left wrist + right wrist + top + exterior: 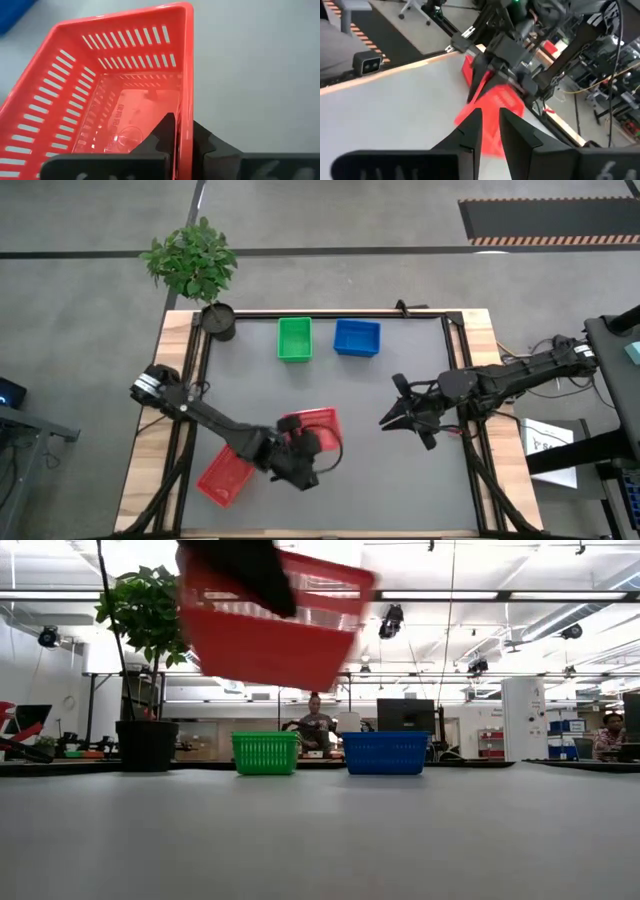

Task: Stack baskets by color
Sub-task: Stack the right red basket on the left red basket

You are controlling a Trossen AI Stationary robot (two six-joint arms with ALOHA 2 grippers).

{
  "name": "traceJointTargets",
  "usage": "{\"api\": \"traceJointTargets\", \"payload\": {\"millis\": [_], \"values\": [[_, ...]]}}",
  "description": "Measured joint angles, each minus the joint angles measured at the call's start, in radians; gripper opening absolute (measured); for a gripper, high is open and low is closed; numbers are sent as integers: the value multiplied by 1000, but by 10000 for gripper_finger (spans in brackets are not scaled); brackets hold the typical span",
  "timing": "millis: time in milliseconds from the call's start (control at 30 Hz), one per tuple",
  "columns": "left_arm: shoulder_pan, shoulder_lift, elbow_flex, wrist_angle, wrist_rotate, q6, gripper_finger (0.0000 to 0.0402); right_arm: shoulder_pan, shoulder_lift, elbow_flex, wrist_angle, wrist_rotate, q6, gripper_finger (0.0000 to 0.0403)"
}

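My left gripper point(181, 137) has its fingers clamped on the rim of a red basket point(312, 423), lifted off the desk — next, nest it in the other red basket point(225, 477) just beside. Right gripper point(398, 418) waits opposite, fingers slightly apart, empty.

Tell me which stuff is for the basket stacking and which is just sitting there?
For the job:
- held red basket, in the left claw
- other red basket
- green basket
- blue basket

Just there:
- plant in its black pot
- right claw, empty, waiting mid-table
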Motion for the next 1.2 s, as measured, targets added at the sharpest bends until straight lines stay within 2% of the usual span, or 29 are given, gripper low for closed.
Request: {"api": "traceJointTargets", "payload": {"millis": [200, 367, 533, 733, 933, 1200], "values": [[-114, -2, 155, -424, -26, -380, 0, 0, -28, -28, -4, 71, -12, 45], [-242, -5, 174, -685, 20, -736, 0, 2, -29, -31, -2, 77, -24, 43], [-347, -2, 150, -814, 50, -1049, 0, 1, -20, -31, 7, 78, -34, 43], [-408, 19, 114, -819, 138, -1207, 0, 1, -6, -31, 24, 78, -32, 43], [-414, 30, 113, -818, 178, -1241, 0, 1, 18, -31, 33, 91, -33, 43], [-414, 30, 91, -812, 130, -1242, 0, 1, 50, -33, 32, 92, -12, 43]]}}
